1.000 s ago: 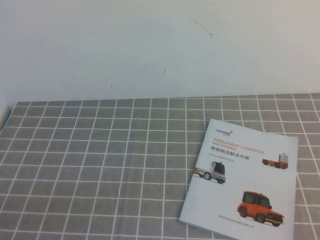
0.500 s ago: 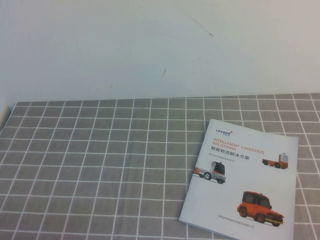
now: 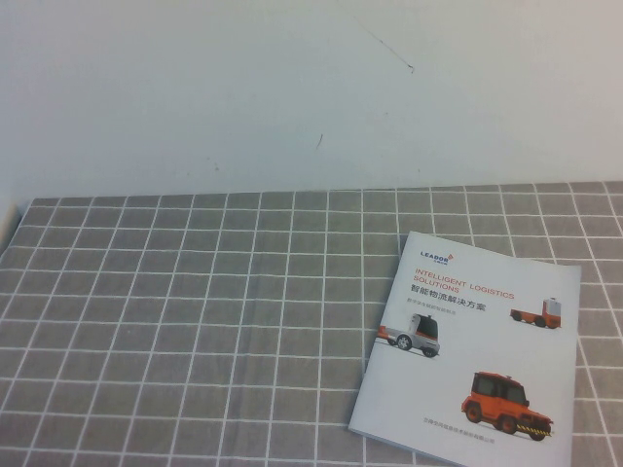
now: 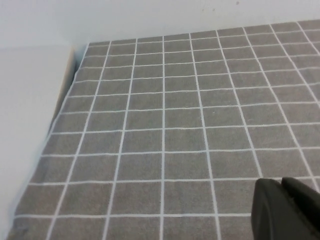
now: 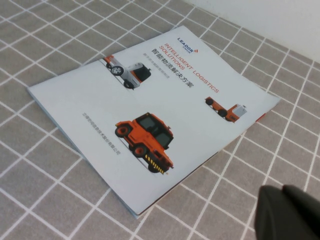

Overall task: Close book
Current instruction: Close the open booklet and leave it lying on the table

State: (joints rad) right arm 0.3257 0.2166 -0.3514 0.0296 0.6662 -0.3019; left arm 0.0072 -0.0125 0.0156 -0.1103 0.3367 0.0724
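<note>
High view shows you nothing has moved: book (image 3: pixel 467 355) already closed at the worktop's (image 3: pixel 195 311) front right corner, right hand (image 5: pixel 283 194) beside it, left hand (image 4: pixel 281 187) near the left edge, both pinched together.

Grey tablecloth (image 3: pixel 195 321) with white grid lines lies flat; a white wall (image 3: pixel 195 88) rises directly behind the tablecloth's far edge, bearing a thin dark scratch (image 3: pixel 389 49) and a short dark mark (image 3: pixel 319 141) above that edge; a white surface (image 4: pixel 25 125) adjoins the tablecloth's left edge.
</note>
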